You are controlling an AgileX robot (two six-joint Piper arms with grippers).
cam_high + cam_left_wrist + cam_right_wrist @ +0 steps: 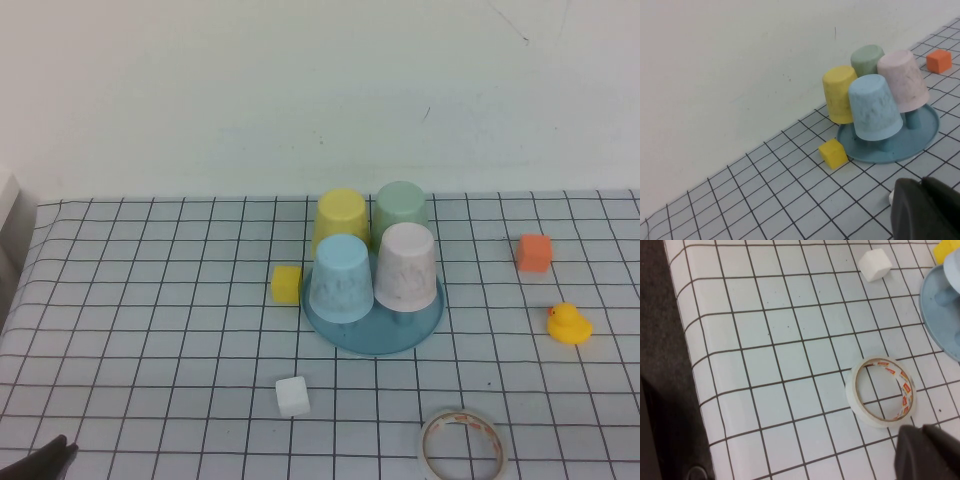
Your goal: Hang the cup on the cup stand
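Note:
The pale pink cup (405,265) (902,80) sits upside down on a peg at the front right of the teal cup stand (373,335) (922,135). A light blue cup (340,277), a yellow cup (339,218) and a pale green cup (400,207) are upended on the same stand. My left gripper (58,452) (921,182) is shut and empty, high over the table's near left corner, far from the stand. My right gripper (922,429) is out of the high view. In its wrist view it is shut and empty beside the tape roll.
A yellow block (286,284) lies just left of the stand and a white block (292,396) in front of it. An orange block (533,252) and a yellow duck (568,324) sit to the right. A tape roll (462,447) (881,391) lies near the front edge.

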